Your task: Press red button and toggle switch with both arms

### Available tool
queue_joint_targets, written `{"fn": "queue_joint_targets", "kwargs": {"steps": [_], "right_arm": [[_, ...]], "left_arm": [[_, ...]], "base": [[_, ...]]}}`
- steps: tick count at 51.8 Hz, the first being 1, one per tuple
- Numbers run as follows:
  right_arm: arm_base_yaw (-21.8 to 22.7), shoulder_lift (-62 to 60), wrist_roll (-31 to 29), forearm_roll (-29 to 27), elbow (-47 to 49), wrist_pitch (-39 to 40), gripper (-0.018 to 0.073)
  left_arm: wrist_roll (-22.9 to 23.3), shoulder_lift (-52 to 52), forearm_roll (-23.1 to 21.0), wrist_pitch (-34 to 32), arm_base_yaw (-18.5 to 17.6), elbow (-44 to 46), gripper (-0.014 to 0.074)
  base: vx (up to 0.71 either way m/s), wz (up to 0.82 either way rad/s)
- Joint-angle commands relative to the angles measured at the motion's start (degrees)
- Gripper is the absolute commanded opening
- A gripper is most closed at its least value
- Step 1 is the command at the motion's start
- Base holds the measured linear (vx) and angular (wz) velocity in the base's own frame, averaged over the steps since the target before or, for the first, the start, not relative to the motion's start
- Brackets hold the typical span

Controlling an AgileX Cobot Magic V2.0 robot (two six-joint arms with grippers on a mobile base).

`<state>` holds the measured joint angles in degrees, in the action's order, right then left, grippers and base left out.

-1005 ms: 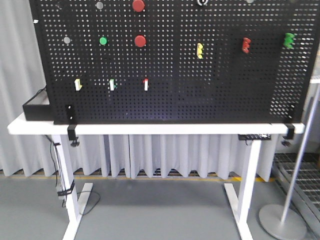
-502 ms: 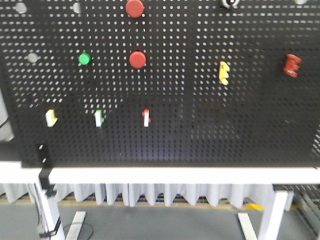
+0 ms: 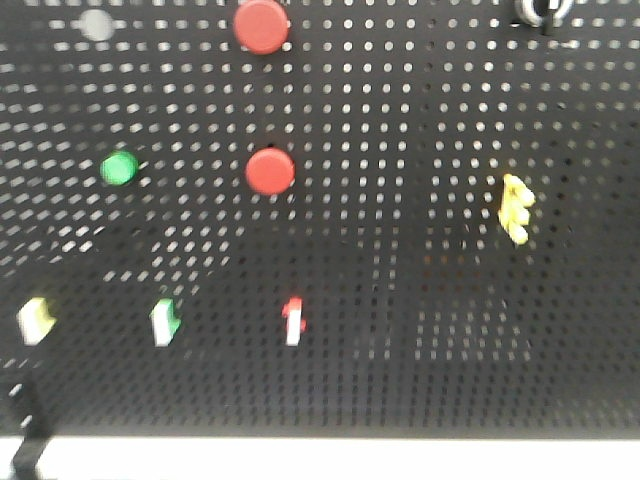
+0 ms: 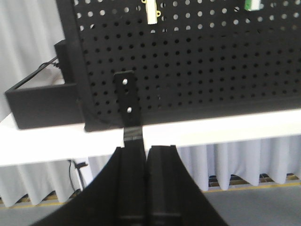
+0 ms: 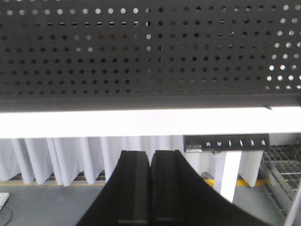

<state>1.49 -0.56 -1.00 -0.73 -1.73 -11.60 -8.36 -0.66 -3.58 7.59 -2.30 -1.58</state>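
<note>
The exterior view shows a black pegboard close up. The red button sits at the top edge, with a slightly smaller red one below it. Three small toggle switches stand in a row lower down: yellow, green and red. Neither arm shows in that view. My left gripper is shut and empty, low in front of the table edge. The right gripper is also shut and empty, below the board's bottom edge.
A green button, a grey one and a yellow hook are on the board. A black clamp bracket and a black box sit at the board's left corner. A desk control panel hangs under the tabletop above a white leg.
The exterior view has closed in on the pegboard: the table legs and floor have dropped out of frame, and the buttons and switches look larger.
</note>
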Motion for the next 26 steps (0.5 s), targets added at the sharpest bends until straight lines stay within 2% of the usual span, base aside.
{"fn": "queue_joint_targets", "kwargs": {"steps": [1, 26], "right_arm": [[0.4, -1.0, -0.2, 0.3, -0.7, 4.6, -0.0003], [0.4, -1.0, -0.2, 0.3, -0.7, 4.6, -0.0003]], "left_arm": [[0.5, -0.9, -0.2, -4.4, 0.0, -2.0, 0.0001], [0.5, -0.9, -0.2, -4.4, 0.0, -2.0, 0.0001]], "base": [[0.24, -0.06], [0.10, -0.03]]}}
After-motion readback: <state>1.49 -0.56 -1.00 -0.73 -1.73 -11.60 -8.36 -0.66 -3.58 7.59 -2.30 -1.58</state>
